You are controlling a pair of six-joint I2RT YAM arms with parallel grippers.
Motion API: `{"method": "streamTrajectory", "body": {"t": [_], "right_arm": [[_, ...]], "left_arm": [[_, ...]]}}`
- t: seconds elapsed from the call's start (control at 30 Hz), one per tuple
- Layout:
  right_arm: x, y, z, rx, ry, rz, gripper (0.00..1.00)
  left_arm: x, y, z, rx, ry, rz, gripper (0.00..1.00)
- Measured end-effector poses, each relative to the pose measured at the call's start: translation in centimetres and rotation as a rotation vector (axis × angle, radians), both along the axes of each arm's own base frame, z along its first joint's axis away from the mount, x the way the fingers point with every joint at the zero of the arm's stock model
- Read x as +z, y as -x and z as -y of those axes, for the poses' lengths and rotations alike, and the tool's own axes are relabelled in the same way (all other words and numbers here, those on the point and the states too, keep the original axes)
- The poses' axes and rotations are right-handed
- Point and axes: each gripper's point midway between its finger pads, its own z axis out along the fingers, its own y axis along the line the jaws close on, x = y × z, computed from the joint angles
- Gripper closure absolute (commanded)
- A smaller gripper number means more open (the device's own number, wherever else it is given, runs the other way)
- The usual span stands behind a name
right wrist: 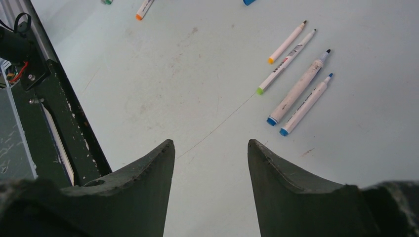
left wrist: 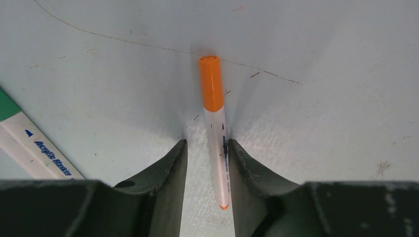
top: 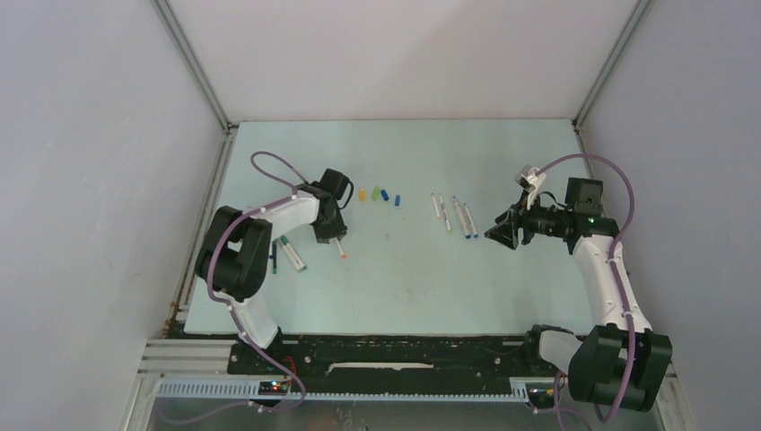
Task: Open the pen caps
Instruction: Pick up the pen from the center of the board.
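An orange pen cap (left wrist: 212,84) is still on its white pen (left wrist: 220,148), which lies flat on the table. My left gripper (left wrist: 207,143) is open and straddles the barrel; the right finger touches it and there is a gap on the left. From above, the left gripper (top: 332,235) is at the left with the pen's tail end poking out below it. Several loose caps (top: 376,193), orange, green and blue, lie in a row at the back. My right gripper (top: 500,232) is open and empty above the table (right wrist: 211,143).
Several uncapped white pens (top: 453,214) lie side by side between the arms and show in the right wrist view (right wrist: 296,84). Two capped pens (top: 289,254) lie left of the left gripper, one with a green cap (left wrist: 7,106). A black frame rail (right wrist: 49,108) runs along the table's near edge.
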Motion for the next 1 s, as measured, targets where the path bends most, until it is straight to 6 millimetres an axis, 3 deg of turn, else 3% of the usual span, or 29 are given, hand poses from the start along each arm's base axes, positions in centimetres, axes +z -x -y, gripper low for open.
{"method": "streamTrajectory", "body": {"t": [0.47, 0.6, 0.77, 1.0], "right_arm": [[1.6, 0.6, -0.8, 0.028, -0.044, 0.037, 0.37], [2.2, 1.2, -1.8, 0.068, -0.084, 0.027, 0.35], [2.5, 2.6, -4.2, 0.159, -0.144, -0.001, 0.34], [1.8, 5.1, -7.4, 0.275, -0.251, -0.105, 0.34]], "left_arm": [[0.1, -0.1, 0.9, -0.013, 0.054, 0.017, 0.89], [0.5, 1.1, 1.3, -0.030, 0.116, 0.053, 0.95], [3.6, 2.1, 2.3, -0.072, 0.223, 0.183, 1.00], [9.9, 3.6, 8.9, -0.237, 0.519, 0.485, 1.00]]}}
